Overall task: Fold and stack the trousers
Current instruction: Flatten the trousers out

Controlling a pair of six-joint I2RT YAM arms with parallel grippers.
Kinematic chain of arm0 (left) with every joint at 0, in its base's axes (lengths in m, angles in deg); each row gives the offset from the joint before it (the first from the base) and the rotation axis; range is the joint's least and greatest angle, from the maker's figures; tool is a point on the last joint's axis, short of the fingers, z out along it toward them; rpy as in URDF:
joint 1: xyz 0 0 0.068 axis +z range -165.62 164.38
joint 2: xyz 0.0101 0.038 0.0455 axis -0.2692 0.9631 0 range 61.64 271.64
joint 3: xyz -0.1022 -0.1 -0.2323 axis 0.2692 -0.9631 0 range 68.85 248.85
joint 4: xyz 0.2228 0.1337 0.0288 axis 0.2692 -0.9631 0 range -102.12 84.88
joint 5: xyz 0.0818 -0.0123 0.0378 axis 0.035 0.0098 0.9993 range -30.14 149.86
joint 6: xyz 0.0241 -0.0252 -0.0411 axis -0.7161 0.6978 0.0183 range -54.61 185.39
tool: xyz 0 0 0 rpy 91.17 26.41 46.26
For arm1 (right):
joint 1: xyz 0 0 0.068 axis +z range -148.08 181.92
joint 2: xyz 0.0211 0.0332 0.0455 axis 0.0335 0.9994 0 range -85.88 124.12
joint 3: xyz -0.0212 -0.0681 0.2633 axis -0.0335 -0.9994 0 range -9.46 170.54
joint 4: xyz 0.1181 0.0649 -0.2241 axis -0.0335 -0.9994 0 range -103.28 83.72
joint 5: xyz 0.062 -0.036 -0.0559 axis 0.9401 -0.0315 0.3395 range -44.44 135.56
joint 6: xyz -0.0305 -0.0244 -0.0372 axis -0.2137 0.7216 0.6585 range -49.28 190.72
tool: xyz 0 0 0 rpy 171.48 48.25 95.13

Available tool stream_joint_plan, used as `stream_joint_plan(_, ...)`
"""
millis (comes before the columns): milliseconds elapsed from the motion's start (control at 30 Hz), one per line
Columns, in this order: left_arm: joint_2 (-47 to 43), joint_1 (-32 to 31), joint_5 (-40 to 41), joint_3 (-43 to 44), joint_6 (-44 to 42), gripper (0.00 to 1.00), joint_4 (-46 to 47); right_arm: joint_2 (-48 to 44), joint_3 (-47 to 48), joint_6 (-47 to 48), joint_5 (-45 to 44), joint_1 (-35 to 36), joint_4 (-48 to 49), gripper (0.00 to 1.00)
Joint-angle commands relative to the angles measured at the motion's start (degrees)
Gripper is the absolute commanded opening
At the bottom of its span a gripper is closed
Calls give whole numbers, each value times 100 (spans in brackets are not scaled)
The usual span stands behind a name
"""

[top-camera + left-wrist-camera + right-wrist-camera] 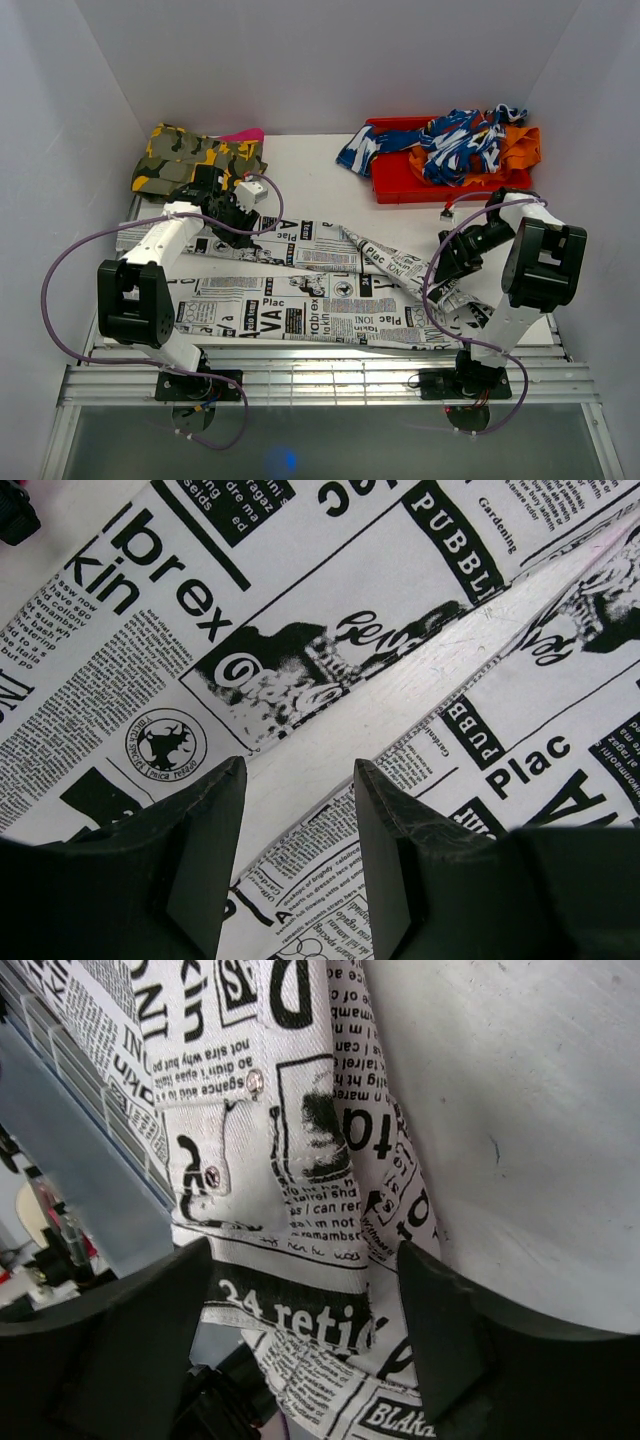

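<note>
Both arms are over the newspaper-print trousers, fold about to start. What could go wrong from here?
1. The left gripper hangs open over the bare strip of table between the two legs; closing there may catch one leg or nothing.
2. The right gripper straddles bunched waist cloth of the trousers on the table's right side; it could pinch only some layers.
3. The right arm's purple cable loops over the cloth and might drag it.

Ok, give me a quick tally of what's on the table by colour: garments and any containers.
White newsprint trousers: 1
Yellow-green camouflage garment: 1
Pink item, mostly hidden behind the camouflage: 1
Blue-and-white garment: 1
Orange garment: 1
Red tray: 1
Total: 6
</note>
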Motion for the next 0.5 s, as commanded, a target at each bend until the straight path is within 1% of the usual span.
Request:
stream_joint_plan(0, -155, 14, -93, 2, 57, 58, 112, -97, 1, 49, -60, -78, -146, 72)
stream_joint_plan(67, -164, 14, -84, -15, 57, 58, 138, -97, 62, 75, 10, -113, -286, 60)
stream_joint_plan(100, -173, 14, -84, -24, 66, 58, 138, -97, 175, 127, 72, -122, -348, 49)
stream_joint_plan(133, -164, 14, -75, -41, 57, 58, 147, -115, 246, 136, 98, -122, -392, 42)
stream_joint_plan(167, -164, 14, -75, -50, 57, 58, 155, -132, 334, 145, 107, -131, -436, 32)
stream_joint_plan(233, -156, 14, -49, -68, 75, 58, 164, -176, 676, 128, 3, -122, -436, 23)
stream_joint_plan(267, -156, 14, -49, -77, 66, 58, 164, -176, 825, 119, -50, -131, -436, 13)
stream_joint_plan(300, -147, 23, -31, -85, 75, 57, 164, -176, 992, 136, -190, -131, -445, 8)
stream_joint_plan(467, -94, 23, 30, -95, 101, 57, 173, 25, 2302, 207, -551, -131, -427, 8)
